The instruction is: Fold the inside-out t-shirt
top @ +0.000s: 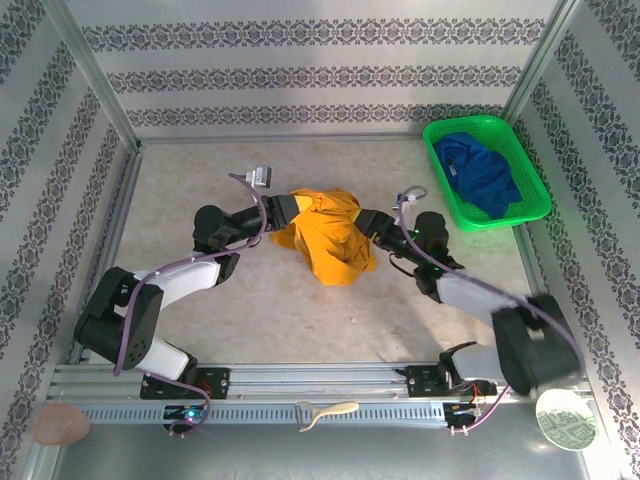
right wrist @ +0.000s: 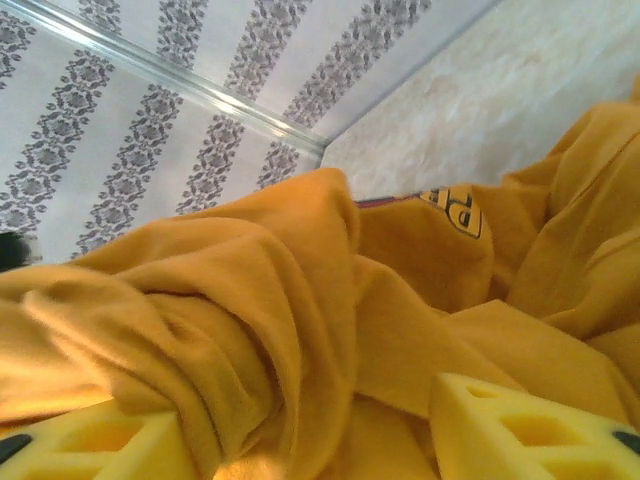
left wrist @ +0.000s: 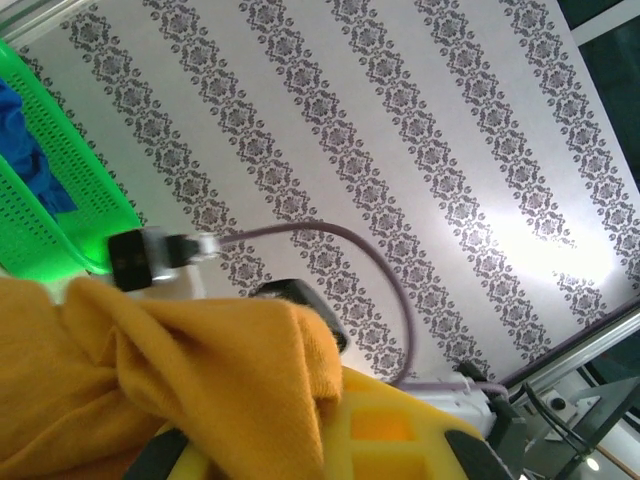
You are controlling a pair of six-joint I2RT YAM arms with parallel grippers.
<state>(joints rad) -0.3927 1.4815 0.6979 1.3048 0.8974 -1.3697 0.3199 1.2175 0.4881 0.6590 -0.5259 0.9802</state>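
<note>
The inside-out t-shirt (top: 328,238), orange-yellow and wrinkled, hangs bunched from my left gripper over the middle of the table. My left gripper (top: 288,208) is at its upper left edge and is shut on a fold of the cloth; in the left wrist view the t-shirt (left wrist: 200,380) drapes over the yellow fingers (left wrist: 400,425). My right gripper (top: 366,221) sits against the cloth's right side. Its yellow fingers (right wrist: 530,430) stand apart, open, with thick folds of the t-shirt (right wrist: 300,330) lying between them. A small dark printed mark (right wrist: 452,210) shows on the cloth.
A green basket (top: 441,190) holding a dark blue garment (top: 482,172) stands at the back right corner. Patterned walls close in the table on three sides. On the front rail lie a pinkish lump (top: 60,424), a cream utensil (top: 325,412) and a round white disc (top: 565,420).
</note>
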